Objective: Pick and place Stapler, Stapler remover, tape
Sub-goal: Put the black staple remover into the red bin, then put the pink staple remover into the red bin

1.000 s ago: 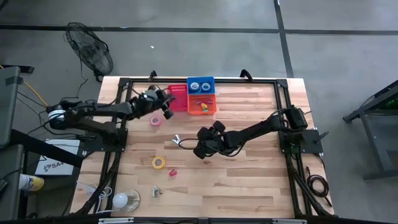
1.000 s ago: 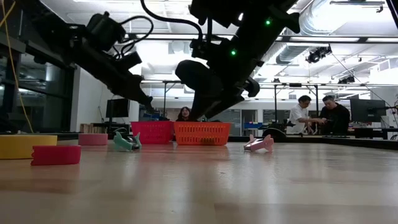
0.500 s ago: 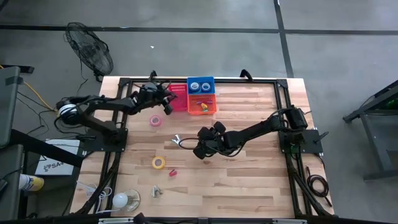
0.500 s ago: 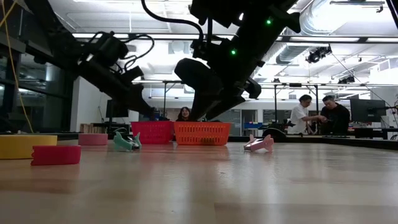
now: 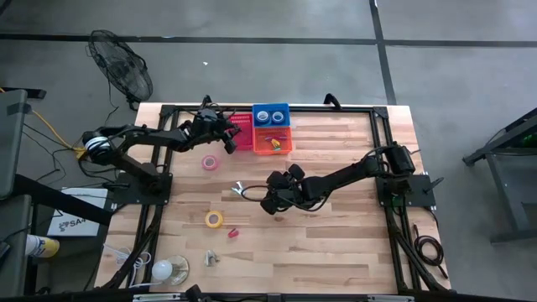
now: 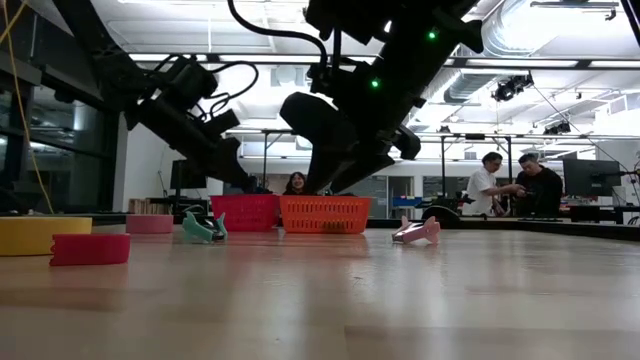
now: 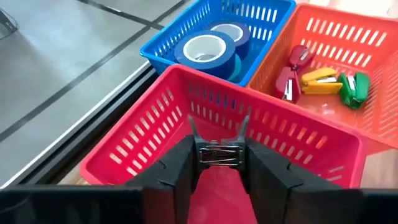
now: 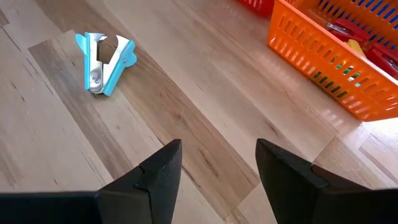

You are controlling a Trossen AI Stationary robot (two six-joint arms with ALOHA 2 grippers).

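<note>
Far left of the worktop [image 5: 336,243] sits a light bulb [image 5: 161,270] near the front corner, then a yellow tape roll [image 5: 215,219] and a pink tape roll [image 5: 210,163] lying loose, so the tape part of the job looks unfinished to me. The left hand [image 7: 217,163] hangs right over the red basket [image 7: 149,146], fingers [image 7: 180,168] pinched on a metal staple remover [image 7: 217,152] with its prongs up. I'd guess it's held there because this basket is where removers go, and the grip looks about ready to let go, though I can't tell if it has started loosening. Next along, the blue basket [image 7: 186,31] already has blue tape rolls [image 7: 204,51] in it, and the orange basket [image 7: 385,93] holds a few small staplers [image 7: 318,78], so the sorting is by kind. Nearer the middle, a light blue staple remover [image 8: 102,60] lies on the bare wood, well apart from the baskets. The right hand [image 8: 217,165] hovers near it with fingers spread and nothing between them, seemingly lined up to go for that one next. A small pink piece [image 5: 232,232] lies just beside the yellow roll, too small to identify.
</note>
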